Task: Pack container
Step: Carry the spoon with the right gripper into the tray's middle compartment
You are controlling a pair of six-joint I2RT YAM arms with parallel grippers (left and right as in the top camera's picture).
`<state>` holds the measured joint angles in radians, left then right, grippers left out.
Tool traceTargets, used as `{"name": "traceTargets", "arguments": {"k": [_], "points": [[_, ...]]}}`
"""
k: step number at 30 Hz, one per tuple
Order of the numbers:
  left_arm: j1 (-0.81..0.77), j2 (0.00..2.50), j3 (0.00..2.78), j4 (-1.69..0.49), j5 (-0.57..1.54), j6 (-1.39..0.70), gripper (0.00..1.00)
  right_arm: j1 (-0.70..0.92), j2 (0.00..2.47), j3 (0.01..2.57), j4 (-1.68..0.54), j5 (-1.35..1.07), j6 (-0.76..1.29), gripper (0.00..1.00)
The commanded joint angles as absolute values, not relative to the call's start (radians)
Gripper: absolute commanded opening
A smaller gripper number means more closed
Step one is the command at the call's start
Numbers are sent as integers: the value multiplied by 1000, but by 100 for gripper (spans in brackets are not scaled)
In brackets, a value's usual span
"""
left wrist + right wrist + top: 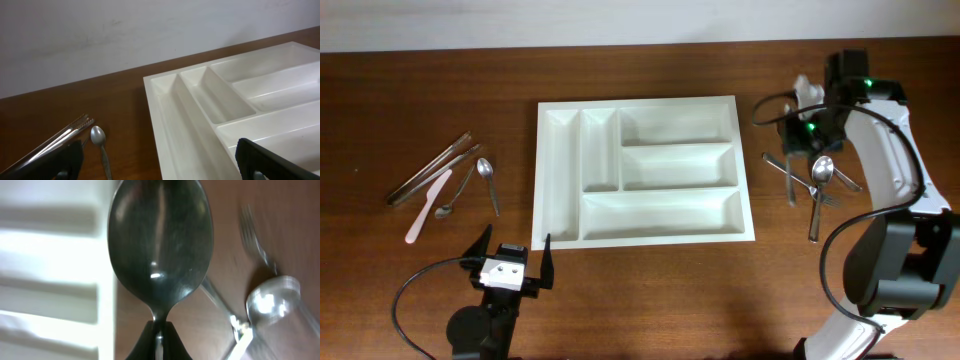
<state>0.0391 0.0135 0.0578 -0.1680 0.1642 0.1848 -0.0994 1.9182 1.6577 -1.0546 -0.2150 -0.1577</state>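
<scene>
Container [678,166], white plastic, five compartments

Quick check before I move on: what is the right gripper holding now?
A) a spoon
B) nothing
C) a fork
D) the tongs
A: in the right wrist view, the right gripper is shut on the neck of a spoon, whose bowl fills the upper middle of the frame.
</scene>
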Motion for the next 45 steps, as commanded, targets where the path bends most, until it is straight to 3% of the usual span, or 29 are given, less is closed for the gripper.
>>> {"name": "traceTargets", "arguments": {"k": [1,8,11,20,36,38,41,45], "points": [[42,5,50,-165,161,173,99,-23,1919,1694,-1009,-279,-241,4],[42,5,50,-165,161,173,99,163,1919,1694,-888,-252,-435,4],[42,5,50,-165,161,173,99,231,1920,1694,-891,-250,-608,4],[42,5,50,-165,161,173,99,327,1925,1653,-896,-157,-973,4],[42,5,50,-165,161,173,99,347,2075,1615,-855,-187,-1005,5],[42,5,50,-165,161,173,99,347,2075,1616,-851,-187,-981,40],[42,5,50,-165,161,173,99,347,2075,1616,-841,-187,-917,66],[42,5,50,-165,161,173,99,347,2075,1645,-845,-187,-777,90]]}}
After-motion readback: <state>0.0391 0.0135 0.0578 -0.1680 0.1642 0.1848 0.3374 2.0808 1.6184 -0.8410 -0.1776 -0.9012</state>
